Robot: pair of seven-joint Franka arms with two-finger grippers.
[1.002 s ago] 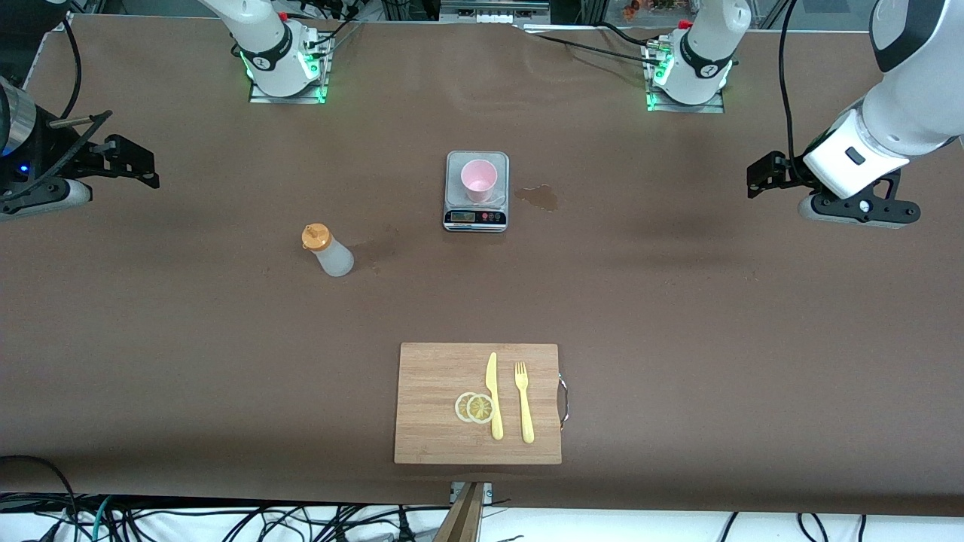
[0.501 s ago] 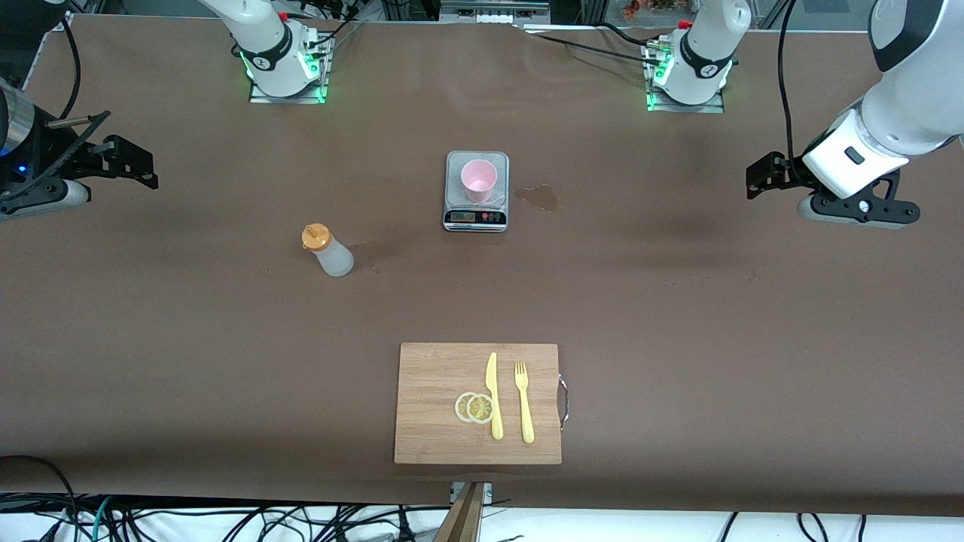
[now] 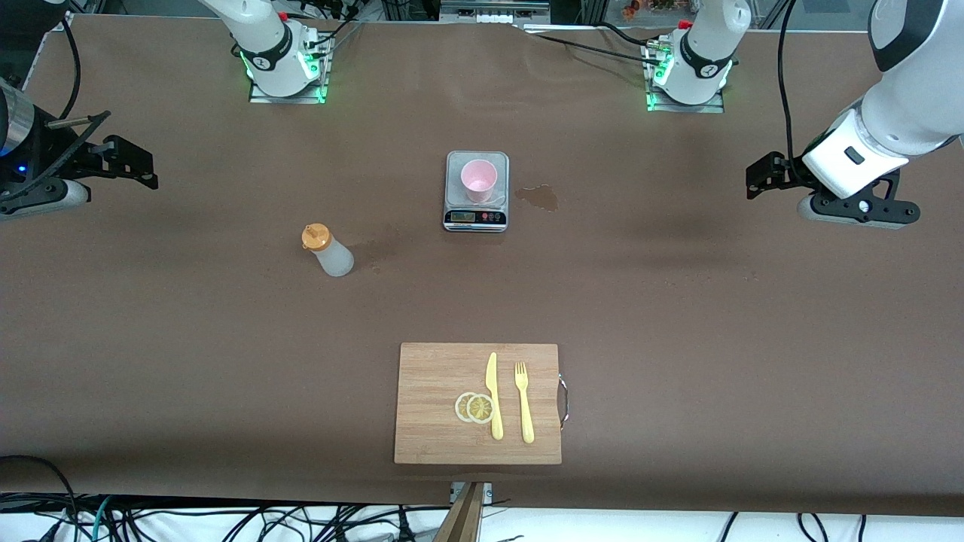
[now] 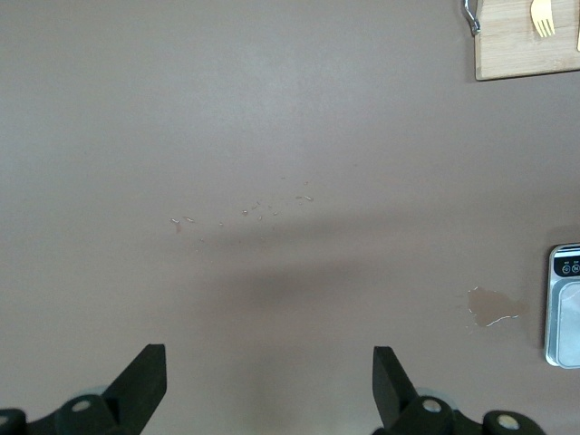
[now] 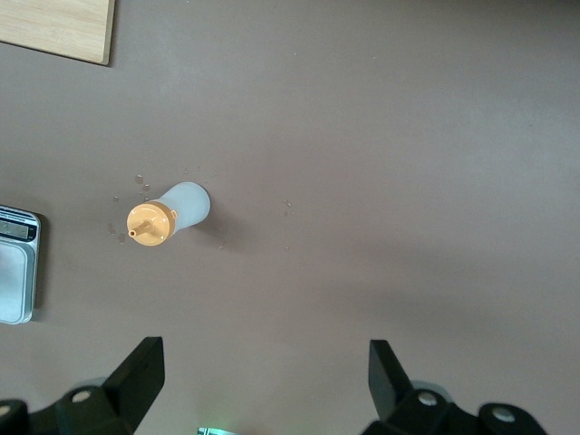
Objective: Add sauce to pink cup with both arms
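Lowest in the front frame, near its centre, we see a wooden cutting board [image 3: 437, 406] on the brown worktop [image 3: 678, 339], carrying two lemon slices [image 3: 474, 407], a yellow knife [image 3: 493, 395] and a yellow fork [image 3: 524, 401] side by side. Higher up, in the middle of the frame toward the right arm's end, the sauce [image 3: 327, 251] stands upright on the worktop with its orange cap on, apart from everything else; in the right wrist view it appears in the middle-left of the picture [image 5: 169, 217]. Farther still, in the upper centre of the front frame, the pink cup [image 3: 478, 180] sits upright on the grey scale [image 3: 476, 217], and a small wet stain [image 3: 538, 197] marks the worktop just beside the scale. At the frame's edges in the upper part, both arms wait: the right gripper [image 3: 128, 162] hangs over bare worktop at the right arm's end, its fingers [image 5: 136, 376] spread apart and holding nothing, and the left gripper [image 3: 768, 175] hangs over bare worktop at the left arm's end, its fingers [image 4: 140, 385] likewise apart and holding nothing
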